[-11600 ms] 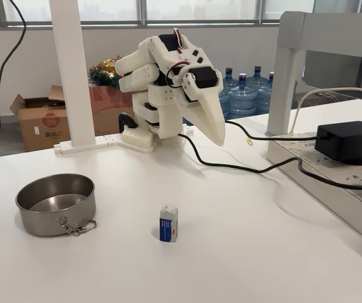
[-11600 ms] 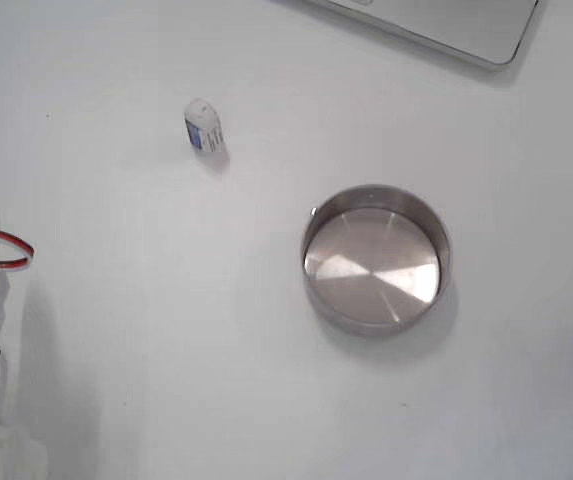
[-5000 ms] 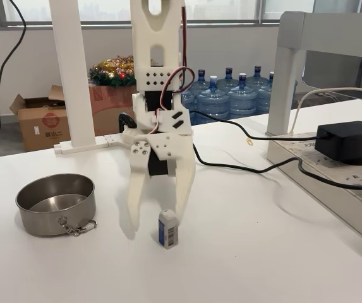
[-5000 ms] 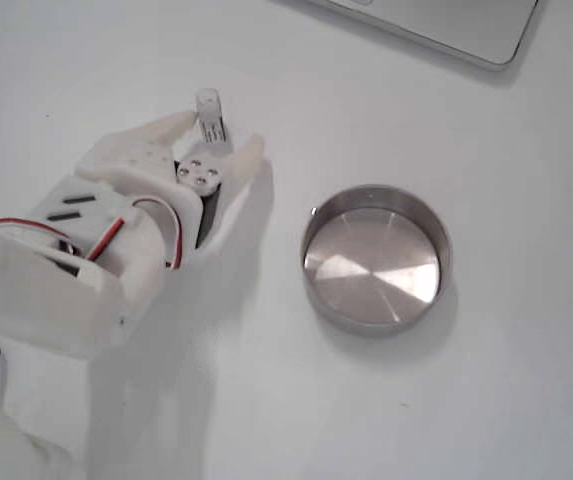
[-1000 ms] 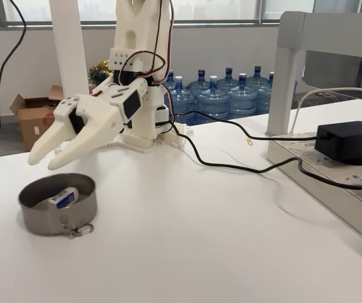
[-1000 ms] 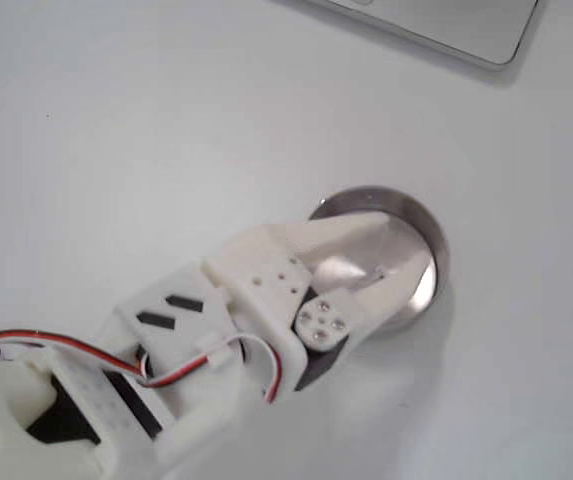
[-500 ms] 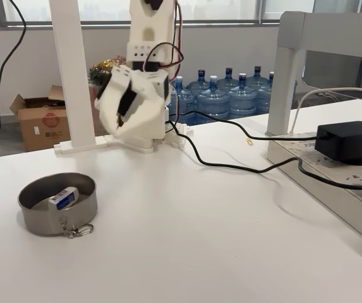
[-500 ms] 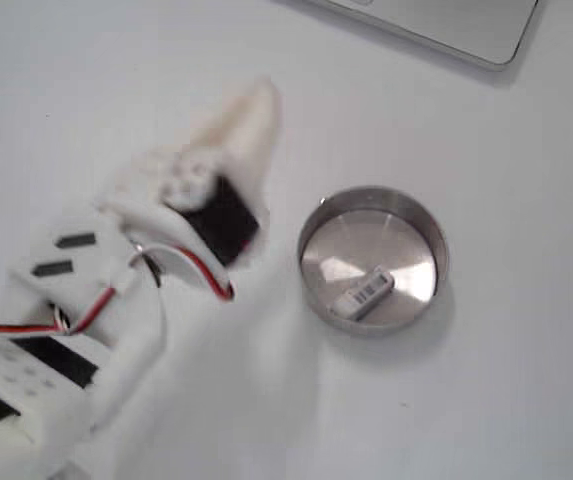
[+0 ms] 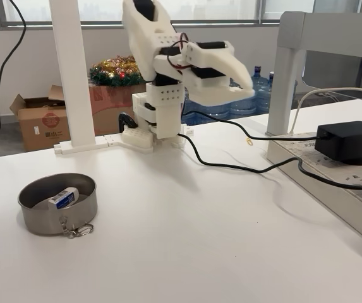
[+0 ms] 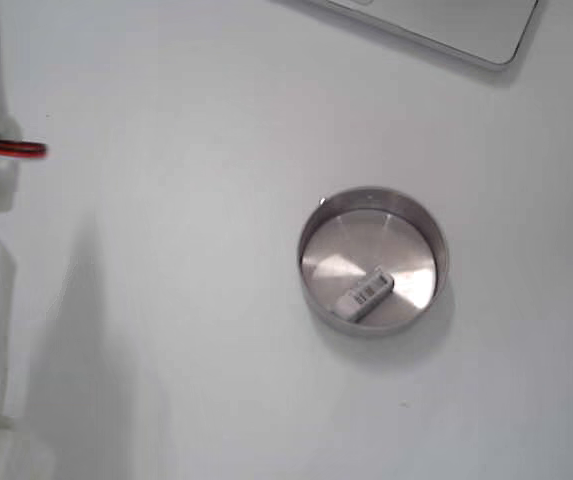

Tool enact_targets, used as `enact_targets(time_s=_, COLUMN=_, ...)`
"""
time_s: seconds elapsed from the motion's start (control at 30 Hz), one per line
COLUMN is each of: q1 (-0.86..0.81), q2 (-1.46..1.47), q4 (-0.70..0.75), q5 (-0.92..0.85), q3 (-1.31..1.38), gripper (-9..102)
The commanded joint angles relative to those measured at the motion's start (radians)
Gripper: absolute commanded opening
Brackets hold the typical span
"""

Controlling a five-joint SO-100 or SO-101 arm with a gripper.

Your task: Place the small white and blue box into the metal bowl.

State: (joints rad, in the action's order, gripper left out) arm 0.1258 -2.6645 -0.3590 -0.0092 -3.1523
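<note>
While the end effector (image 9: 247, 90) hangs closed and empty, water bottles (image 9: 261, 82) line the window beyond the white table (image 9: 231, 240).

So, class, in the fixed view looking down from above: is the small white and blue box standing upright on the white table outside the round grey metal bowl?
No: the small white and blue box lies flat on the floor of the round grey metal bowl.

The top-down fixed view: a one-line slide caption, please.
Small white and blue box lying barcode-up inside the metal bowl on a white table.
</note>
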Motion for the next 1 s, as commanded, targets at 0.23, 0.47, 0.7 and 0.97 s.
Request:
enact_targets(time_s=0.23, q1=0.057, q2=-0.727, q4=1.230, q5=-0.011, q3=-0.069, gripper=-6)
enact_targets(time_s=0.47, q1=0.067, q2=-0.844, q4=1.434, q5=-0.012, q3=-0.060, gripper=-6)
enact_targets(time_s=0.7, q1=0.064, q2=-0.844, q4=1.424, q5=-0.012, q3=-0.063, gripper=-6)
enact_targets(time_s=0.97, q1=0.064, q2=-0.844, q4=1.424, q5=-0.012, q3=-0.063, gripper=-6)
